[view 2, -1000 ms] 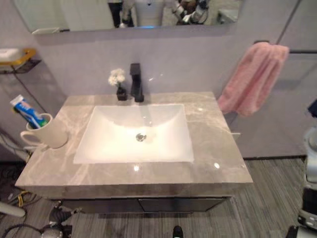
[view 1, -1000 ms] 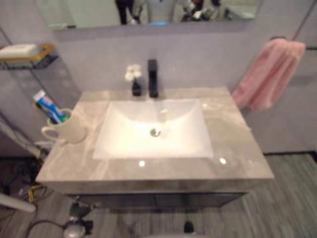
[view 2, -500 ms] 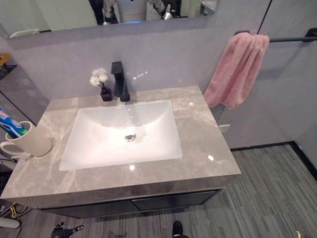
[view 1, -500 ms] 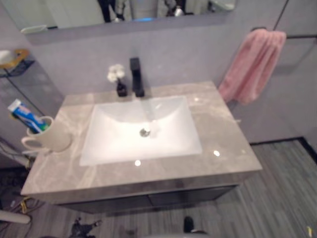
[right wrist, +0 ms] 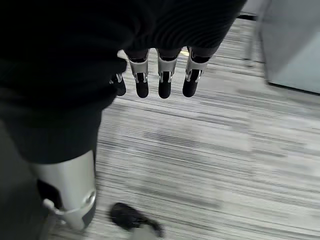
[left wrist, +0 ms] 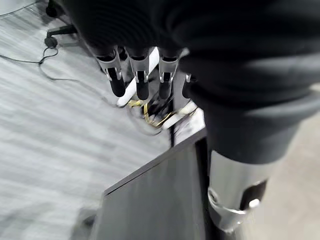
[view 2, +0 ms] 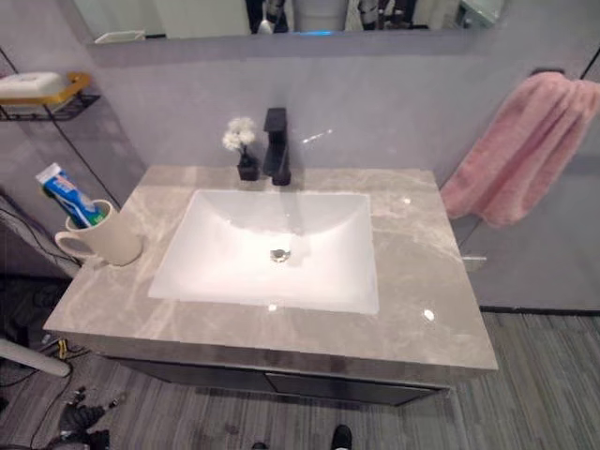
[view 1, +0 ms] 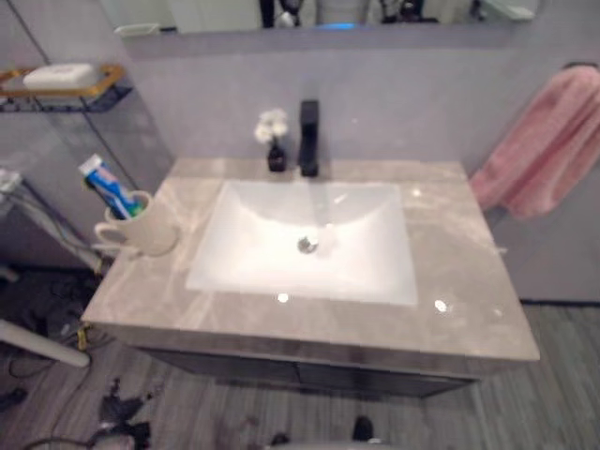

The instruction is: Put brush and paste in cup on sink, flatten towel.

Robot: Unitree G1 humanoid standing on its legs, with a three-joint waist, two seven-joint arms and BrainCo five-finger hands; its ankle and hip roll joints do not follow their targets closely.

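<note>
View swings back left; nothing on the worktop has moved

Since 0.5 s ago the camera has turned left: the cup (view 2: 101, 240) with the paste (view 2: 67, 194) sits further into frame, the wall shelf (view 2: 45, 97) is in sight again, and the pink towel (view 2: 525, 157) lies closer to the right edge.

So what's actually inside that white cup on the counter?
A blue-and-white toothpaste tube sticks out of the cup, with something green beside it. Its lower end is hidden by the cup.
</note>
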